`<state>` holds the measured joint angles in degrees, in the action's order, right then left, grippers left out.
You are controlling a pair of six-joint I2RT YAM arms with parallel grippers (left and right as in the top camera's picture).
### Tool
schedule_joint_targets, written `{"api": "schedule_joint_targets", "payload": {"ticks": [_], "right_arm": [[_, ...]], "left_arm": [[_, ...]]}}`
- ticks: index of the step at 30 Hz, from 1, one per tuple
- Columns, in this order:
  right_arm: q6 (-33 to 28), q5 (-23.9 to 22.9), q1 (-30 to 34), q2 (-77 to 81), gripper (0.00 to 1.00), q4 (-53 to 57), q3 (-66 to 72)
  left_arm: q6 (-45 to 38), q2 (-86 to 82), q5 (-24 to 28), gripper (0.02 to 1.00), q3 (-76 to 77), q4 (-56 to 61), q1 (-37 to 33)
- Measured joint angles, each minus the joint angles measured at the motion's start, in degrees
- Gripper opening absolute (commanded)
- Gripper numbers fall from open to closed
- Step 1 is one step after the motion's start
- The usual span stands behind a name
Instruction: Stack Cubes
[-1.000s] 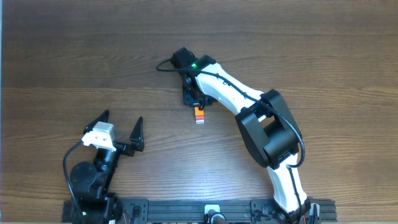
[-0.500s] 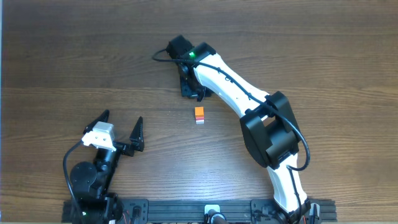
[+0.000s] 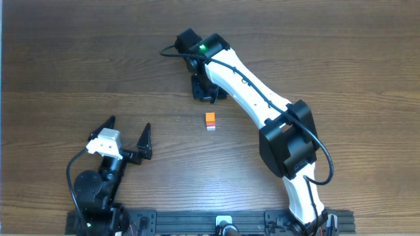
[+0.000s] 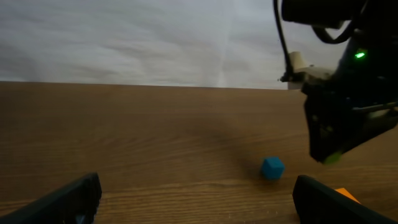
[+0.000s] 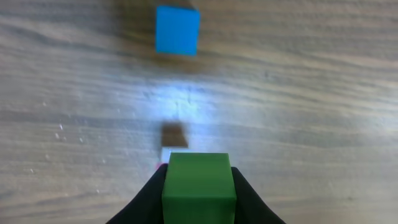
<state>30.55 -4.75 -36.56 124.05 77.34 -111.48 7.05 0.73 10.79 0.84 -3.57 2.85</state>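
As right gripper (image 5: 199,194) clamps it, green cube (image 5: 199,177) hangs.

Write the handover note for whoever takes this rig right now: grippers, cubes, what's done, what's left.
Left gripper: open, empty, near its base.
Right gripper: shut on the green cube, lifted off the table.
Cubes: the orange cube appears to sit on a pink cube on the white cube mid-table. The blue cube lies alone on the table, apart from that stack.
Done: three-cube stack; green in hand.
Left: probably set green on orange, then fetch blue and add it.
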Motion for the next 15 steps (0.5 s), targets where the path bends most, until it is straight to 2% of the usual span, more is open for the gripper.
{"api": "schedule_joint_targets", "payload": {"ticks": [8, 15], "right_arm": [[1.5, -0.2, -3.8, -8.2, 0.029, -0.8, 5.0], [2.5, 0.1, -5.6, -11.7, 0.012, -6.0, 13.9]], "left_arm": [[0.0, 0.0, 0.0, 0.998, 0.0, 0.0, 0.0], [0.0, 0.0, 0.0, 1.0, 0.0, 0.0, 0.0]]}}
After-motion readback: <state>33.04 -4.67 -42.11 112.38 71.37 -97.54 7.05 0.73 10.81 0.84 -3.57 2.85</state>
